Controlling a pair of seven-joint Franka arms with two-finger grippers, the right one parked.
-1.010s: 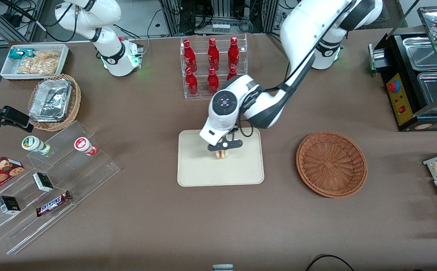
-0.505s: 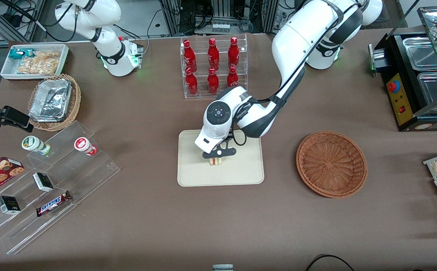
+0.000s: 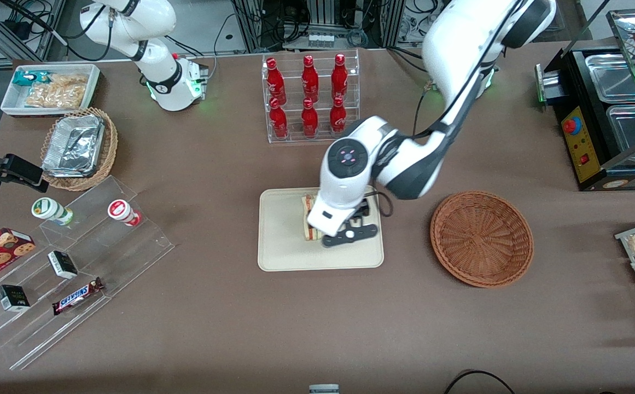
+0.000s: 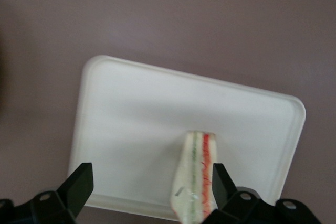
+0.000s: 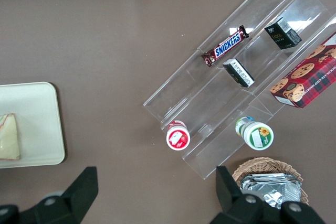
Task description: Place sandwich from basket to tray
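On the clear stepped shelf toward the parked arm's end of the table, the candy bar [image 3: 77,295] reads SNICKERS; writing on the small cartons is too small to read. At mid-table the sandwich [image 3: 309,219] lies on the tray [image 3: 284,251], its long axis running from nearer the front camera to farther from it. The gripper [image 3: 350,236] is drawing away well above it, toward the basket [image 3: 481,238], jaws spread wide and holding nothing, so a straight lift looks clear.

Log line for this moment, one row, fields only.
stage: release | sandwich: lying on tray | claw: open, above tray, sandwich well below | basket: no sandwich in it
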